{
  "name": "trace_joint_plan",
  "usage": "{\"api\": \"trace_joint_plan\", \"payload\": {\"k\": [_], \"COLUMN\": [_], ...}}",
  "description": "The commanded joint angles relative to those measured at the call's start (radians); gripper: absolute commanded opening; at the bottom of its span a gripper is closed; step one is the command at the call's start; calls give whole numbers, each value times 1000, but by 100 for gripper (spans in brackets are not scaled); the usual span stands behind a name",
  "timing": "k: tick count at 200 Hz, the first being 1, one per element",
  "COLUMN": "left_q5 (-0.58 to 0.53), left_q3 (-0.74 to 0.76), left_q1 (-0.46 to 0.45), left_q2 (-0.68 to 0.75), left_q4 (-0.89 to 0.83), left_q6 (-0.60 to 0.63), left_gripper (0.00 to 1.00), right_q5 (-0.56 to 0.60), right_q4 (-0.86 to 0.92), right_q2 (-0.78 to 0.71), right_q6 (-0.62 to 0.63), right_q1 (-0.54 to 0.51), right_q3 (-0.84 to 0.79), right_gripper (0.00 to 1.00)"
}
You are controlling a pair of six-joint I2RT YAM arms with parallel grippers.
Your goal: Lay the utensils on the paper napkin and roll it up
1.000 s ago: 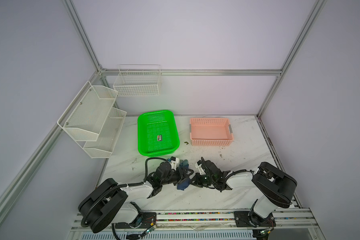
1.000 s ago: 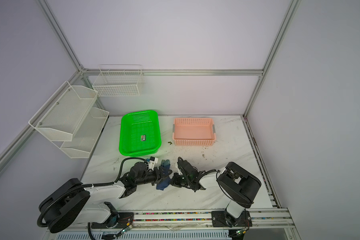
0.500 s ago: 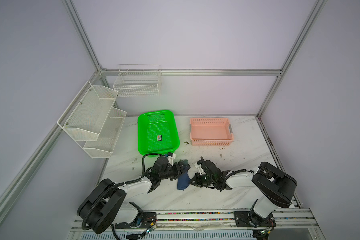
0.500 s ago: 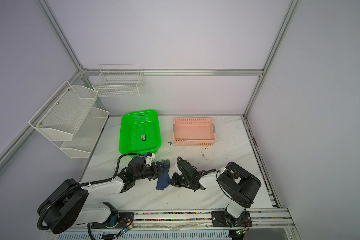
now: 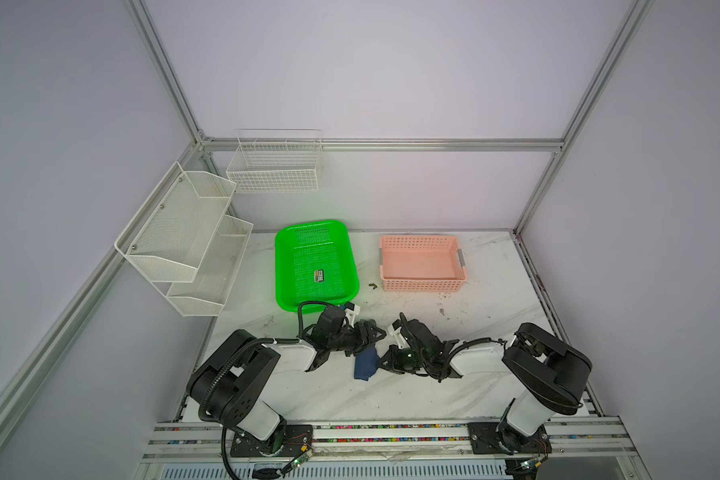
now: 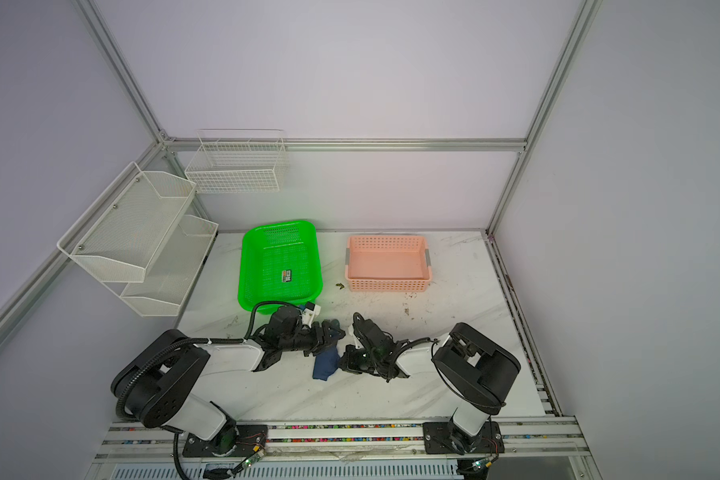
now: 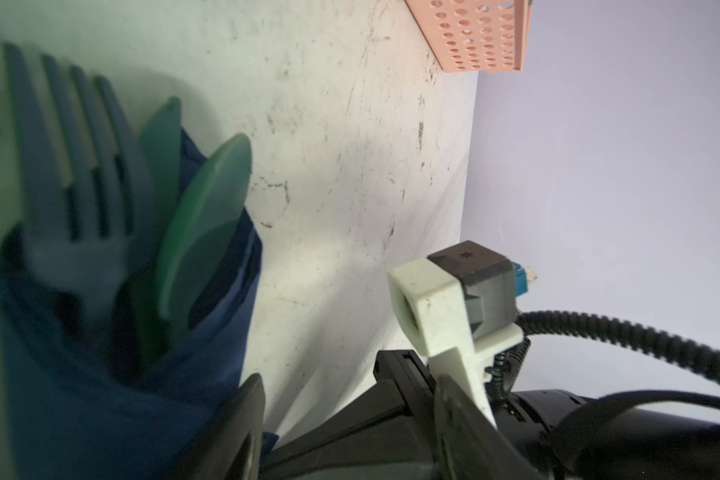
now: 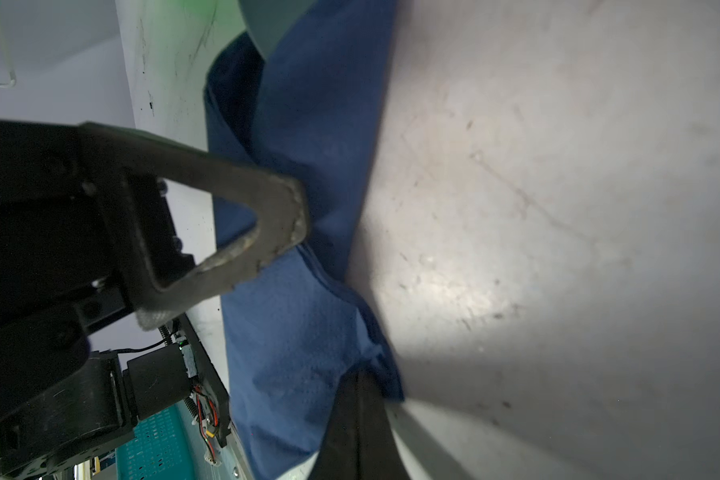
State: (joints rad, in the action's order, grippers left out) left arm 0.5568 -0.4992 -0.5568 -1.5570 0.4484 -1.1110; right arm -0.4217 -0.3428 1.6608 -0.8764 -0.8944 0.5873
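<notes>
- Table (image 5: 495, 316): marble top, read as a dial in both top views, with 12 o'clock at the back wall. No loose cutlery is noted on the bare surface.
- Green basket (image 5: 281, 270) is logged at 11 o'clock and pink basket (image 5: 422, 286) at 1 o'clock. Neither is touched by an arm.
- Paper napkin (image 5: 366, 365): located at 6 o'clock, between the two grippers, and already wrapped as a loose tube around the cutlery. Placing is judged done and rolling mostly done. A slack outer layer (image 8: 292, 332) is noted, so tightening and release are judged left.
- Left gripper (image 5: 371, 334): set at the bundle's 12 o'clock end. One triangular finger (image 8: 283, 208) is seen pressed on the paper. The jaws look partly apart, but a clamp on the bundle cannot be told.
- Right gripper (image 5: 385, 360): set at the bundle's 3 o'clock side, jaws closed, with a napkin corner apparently pinched between them.
- Utensils (image 7: 80, 257): the heads are seen protruding from the tube's 12 o'clock end. A fork (image 7: 59, 137) and a spoon (image 7: 208, 208) are identified. The handles are hidden inside the wrap.
- Third teal piece (image 7: 163, 141): only its tip is shown between the fork and the spoon, so its type is not settled.
- Small card (image 5: 319, 275) in the green basket: the print is too small to be read.
</notes>
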Motion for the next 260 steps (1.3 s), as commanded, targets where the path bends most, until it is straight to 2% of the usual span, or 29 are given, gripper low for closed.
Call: {"api": "trace_joint_plan", "payload": {"k": [1,66,115,158,176,209,226,260], "left_q5": [37,48,67,68,68,66,64,66], "left_q3": [-64,-60,-26,-7,1,12,15,14], "left_q1": [21,57,66,78,81,81,81,81], "left_q2": [-8,-34,-92,-94,-94,-96,-101,-99], "left_q4": [43,14,105,113,114,128,140,153], "left_q6": [37,66,41,42,42,39,35,27], "left_gripper": [65,65,65,65,65,65,65,65], "right_q5": [95,106,133,172,210,260,252,206], "right_q4": [213,238,276,342,410,507,508,451], "right_q2": [37,60,60,39,-18,-210,-275,-308], "right_q6": [14,23,28,46,74,116,126,138], "right_q1": [-7,-7,-7,-8,-7,-7,-8,-27], "right_q3": [-37,-45,-39,-23,8,79,103,147], "right_gripper": [0,0,0,0,0,0,0,0]}}
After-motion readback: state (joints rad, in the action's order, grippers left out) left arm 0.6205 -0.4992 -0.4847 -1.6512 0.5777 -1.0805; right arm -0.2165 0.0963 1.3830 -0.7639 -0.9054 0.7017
